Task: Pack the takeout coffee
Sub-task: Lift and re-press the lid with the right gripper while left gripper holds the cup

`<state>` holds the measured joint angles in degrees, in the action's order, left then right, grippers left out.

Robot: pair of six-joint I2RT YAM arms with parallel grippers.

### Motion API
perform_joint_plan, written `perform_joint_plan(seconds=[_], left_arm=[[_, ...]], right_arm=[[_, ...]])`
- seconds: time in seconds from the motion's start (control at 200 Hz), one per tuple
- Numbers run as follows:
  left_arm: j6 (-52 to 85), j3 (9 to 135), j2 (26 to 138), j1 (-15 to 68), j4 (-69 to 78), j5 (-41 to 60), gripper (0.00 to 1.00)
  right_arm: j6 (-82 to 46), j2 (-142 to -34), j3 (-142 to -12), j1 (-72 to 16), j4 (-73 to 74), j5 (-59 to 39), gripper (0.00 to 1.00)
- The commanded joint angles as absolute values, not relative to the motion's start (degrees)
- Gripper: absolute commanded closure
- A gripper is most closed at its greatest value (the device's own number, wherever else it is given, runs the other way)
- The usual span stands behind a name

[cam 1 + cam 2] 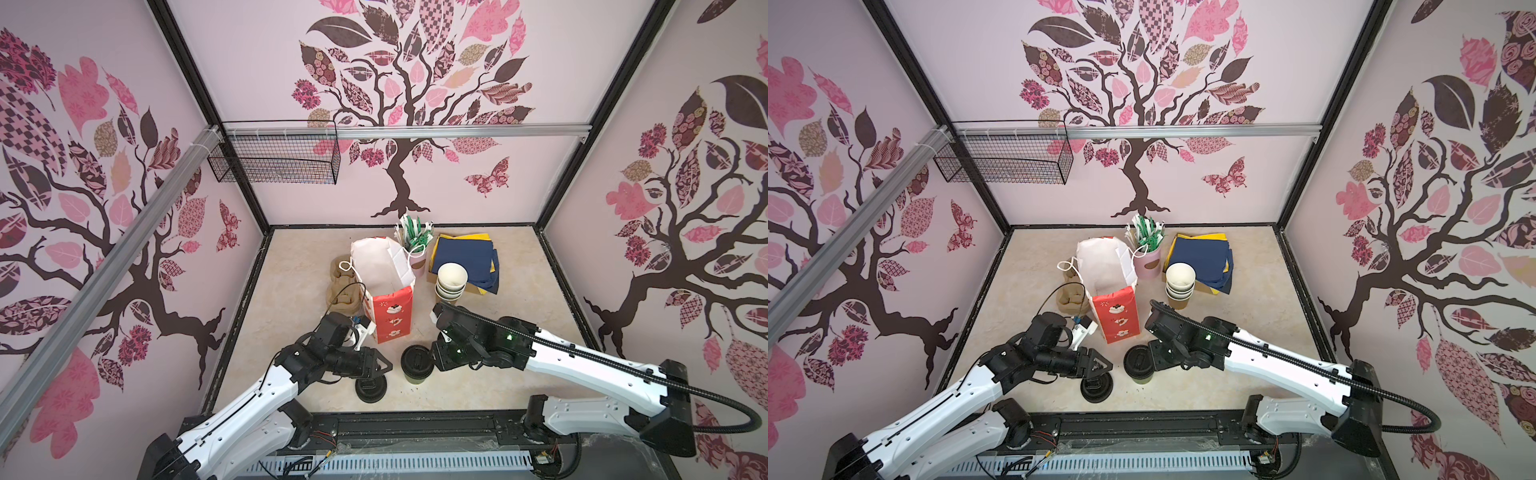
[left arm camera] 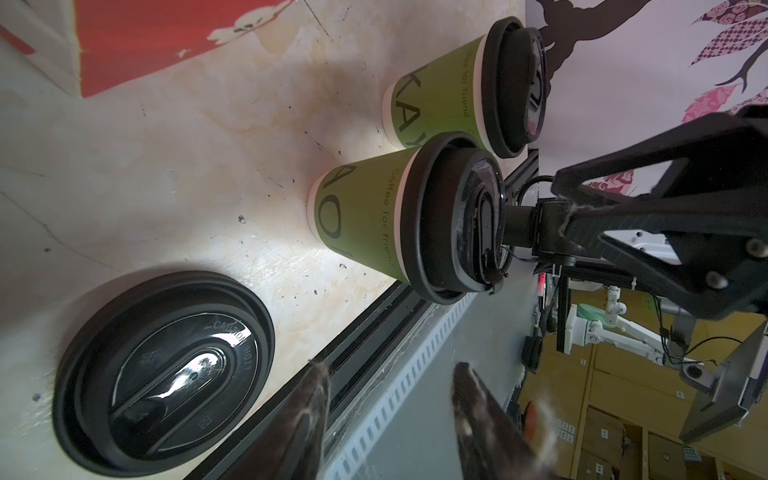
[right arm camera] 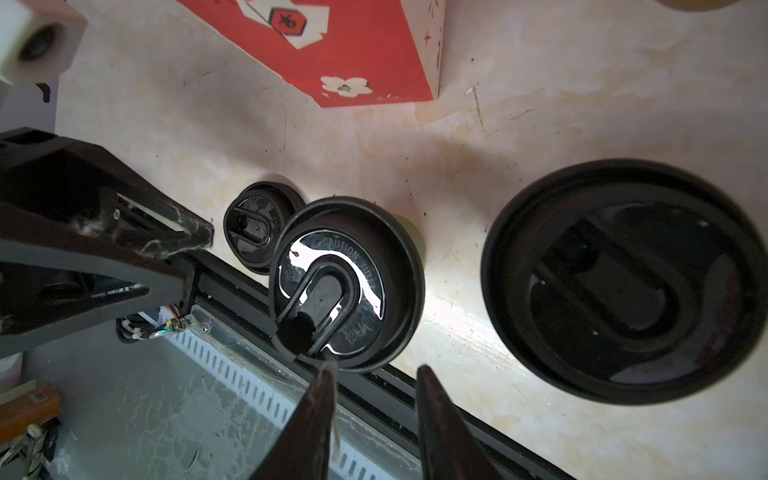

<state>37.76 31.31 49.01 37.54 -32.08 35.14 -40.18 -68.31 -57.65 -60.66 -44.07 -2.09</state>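
Closest to the lens in the left wrist view, the left gripper (image 2: 390, 368) holds its two dark tapered jaws apart with nothing between them; only the black front rail and slotted cable duct show in the gap. Beside them a loose round black plastic sip lid (image 2: 166, 374) lies flat on the marbled beige surface (image 2: 187, 166). In both top views it sits partly under that gripper. Past it two small green paper cups stand upright on the surface, just beside each other and outside the bag, each capped with a black sip lid: the nearer cup (image 2: 365, 216) and the farther cup (image 2: 436, 87). The right gripper (image 3: 376, 368) hangs by the rim of the nearer cup's lid, jaws apart and clamped on nothing; whether a tip touches the rim cannot be told. In a top view only the nearer cup (image 1: 417, 363) shows, near the foot of the upright, open red-and-white paper bag (image 1: 392, 316), and the right arm covers the farther cup. Left of the bag lies a beige moulded-pulp carrier (image 1: 343, 291). To its right are a stack of lidless paper cups (image 1: 451, 282) and navy and yellow napkins (image 1: 465, 259).
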Motion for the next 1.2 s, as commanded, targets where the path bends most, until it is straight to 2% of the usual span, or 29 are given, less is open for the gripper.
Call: perform_joint_plan(seconds=[0.0, 0.09, 0.245, 0.69, 0.87, 1.195], left_arm=[[36.14, 33.97, 48.42, 37.71, -32.35, 34.55, 0.49], [36.12, 33.86, 48.44, 37.71, -32.04, 34.48, 0.49], [36.12, 33.88, 48.3, 37.71, -31.9, 34.51, 0.49], [35.76, 34.14, 47.69, 37.71, -33.04, 33.22, 0.49], [36.15, 35.29, 47.75, 37.7, -33.6, 32.37, 0.49], [49.27, 31.99, 44.8, 39.37, -26.38, 28.36, 0.54]], right_arm=[[-40.86, -69.57, -56.47, -60.61, -43.04, -4.83, 0.63], [-40.46, -70.2, -55.74, -60.49, -42.38, -5.82, 0.62], [-40.16, -71.28, -55.25, -60.47, -42.23, -7.14, 0.54], [-40.19, -71.8, -56.73, -60.03, -43.26, -5.94, 0.54], [-41.59, -70.27, -56.91, -57.85, -43.1, -7.72, 0.5], [-43.33, -70.93, -56.23, -57.16, -41.06, -10.06, 0.55]])
